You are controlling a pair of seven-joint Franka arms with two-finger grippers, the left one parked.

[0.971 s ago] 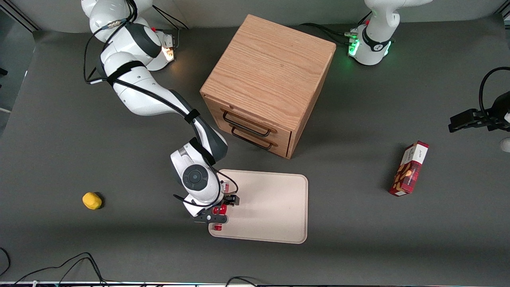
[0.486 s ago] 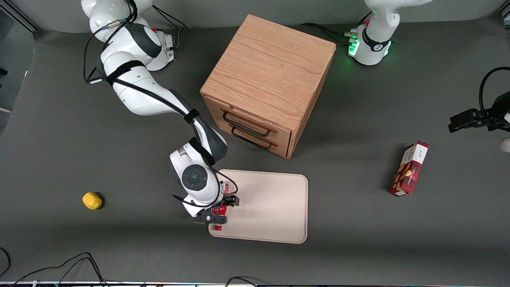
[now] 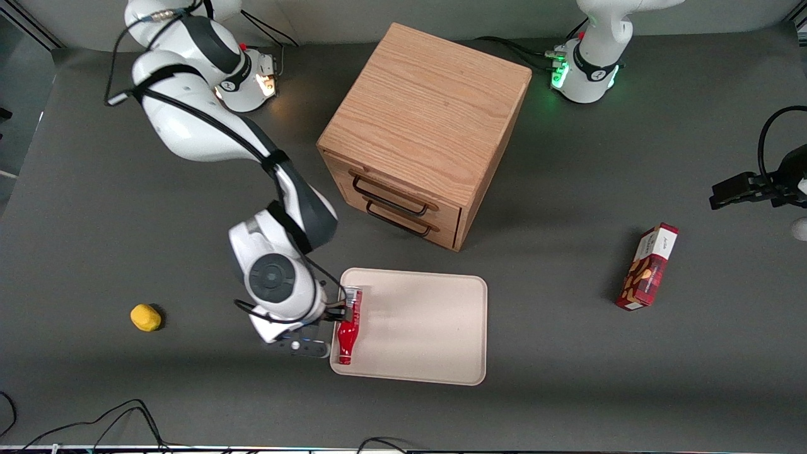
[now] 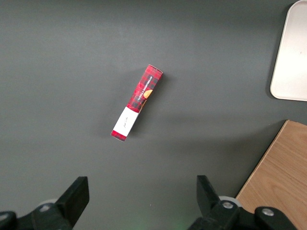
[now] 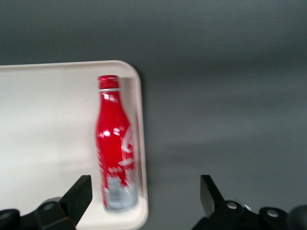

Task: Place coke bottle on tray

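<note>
Dark grey tabletop (image 3: 567,378) all around, and the gripper (image 3: 309,331) hangs low in the front view, left of centre, just off the tray's edge, fingers (image 5: 79,194) spread wide with nothing between them. Right beside it the coke bottle (image 3: 348,328) lies flat on the tray (image 3: 429,328), tucked against the rim, cap toward the camera. Up at centre frame sits the wooden drawer cabinet (image 3: 422,135); lower left, a yellow lump (image 3: 145,317); far right, a red snack box (image 3: 648,267).

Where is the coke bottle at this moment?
The coke bottle lies flat in the tray, along its rim at the working arm's end. The open gripper is just beside it, over the table.
</note>
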